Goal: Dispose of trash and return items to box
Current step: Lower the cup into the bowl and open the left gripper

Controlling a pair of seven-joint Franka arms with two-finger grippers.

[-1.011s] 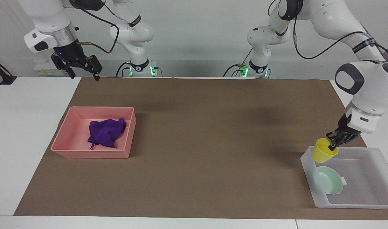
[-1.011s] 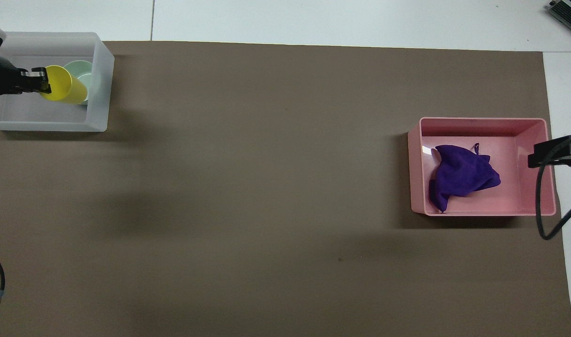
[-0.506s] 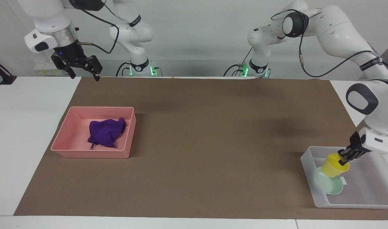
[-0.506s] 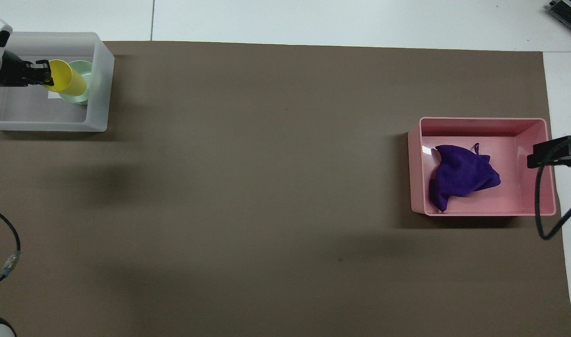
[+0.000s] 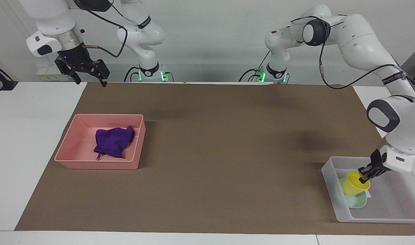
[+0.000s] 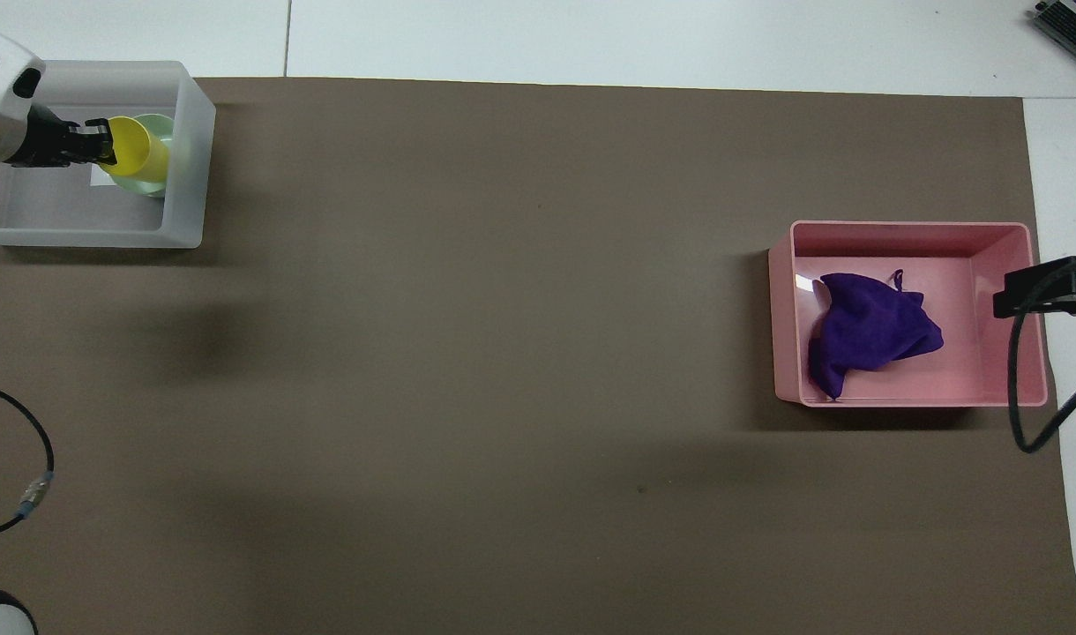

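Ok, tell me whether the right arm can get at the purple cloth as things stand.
Probably yes: the right gripper waits open, and the purple cloth lies uncovered in the open-topped pink bin at its end of the table.

White table [image 5: 20, 143] under a wide brown mat [image 5: 207, 153], plain pale wall [image 5: 207, 37] along the robots' end, soft shadows across the mat, even light throughout.

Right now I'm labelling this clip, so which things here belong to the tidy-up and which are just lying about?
Belong to the job:
- purple cloth, lying in the pink bin
- yellow cup, held by the left gripper over the mint bowl
- clear tray
- right gripper, waiting, open

Just lying about:
- brown mat
- loose cable
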